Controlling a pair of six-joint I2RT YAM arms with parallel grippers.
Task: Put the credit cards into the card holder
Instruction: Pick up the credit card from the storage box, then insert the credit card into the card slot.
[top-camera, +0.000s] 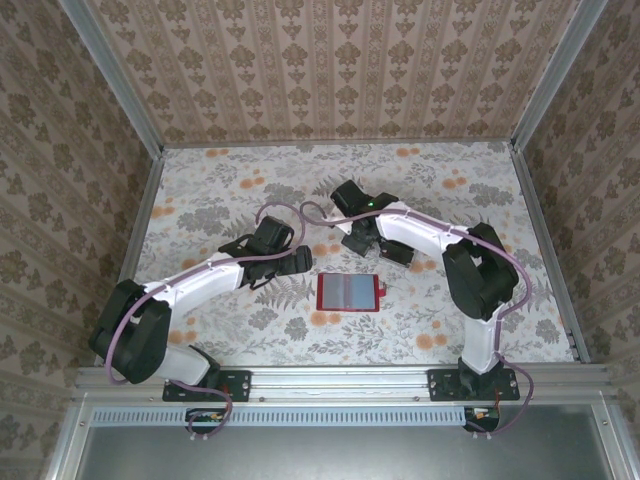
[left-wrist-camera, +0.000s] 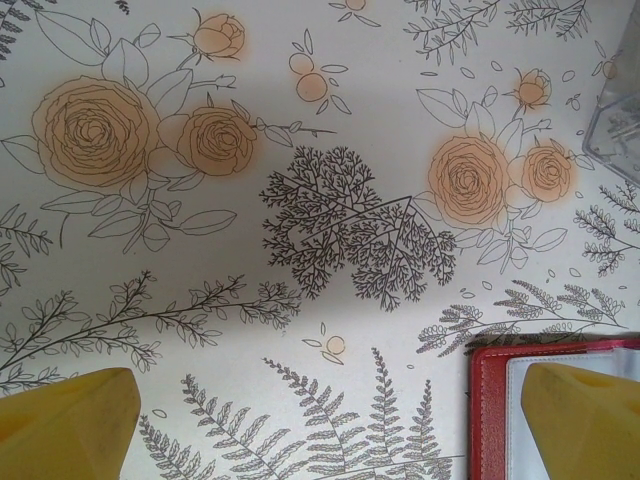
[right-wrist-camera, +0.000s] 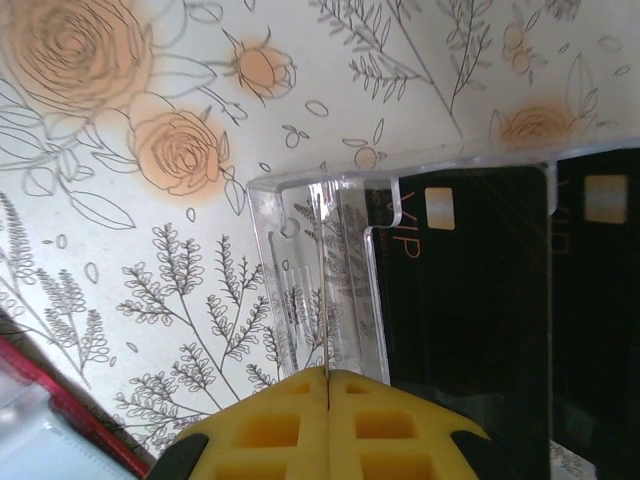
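The left hand (left-wrist-camera: 325, 425) hangs wide open over the flower-printed bench (left-wrist-camera: 250, 330). The yellow finger (left-wrist-camera: 585, 420) at lower right covers part of the open red card holder (left-wrist-camera: 487, 410). A clear plastic rack (left-wrist-camera: 615, 130) corner shows at upper right, well apart.

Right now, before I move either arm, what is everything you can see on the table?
card holder: one, red with grey inside, lying open mid-table.
credit cards: three visible, two black in the rack, one edge-on between the right fingers.
rack: one, clear plastic, just beyond the card holder.
table: one, floral cloth, walled on three sides.
left fingers: two, yellow, wide apart, one over the card holder's corner.
right fingers: two, yellow, shut on a card at the rack's edge.
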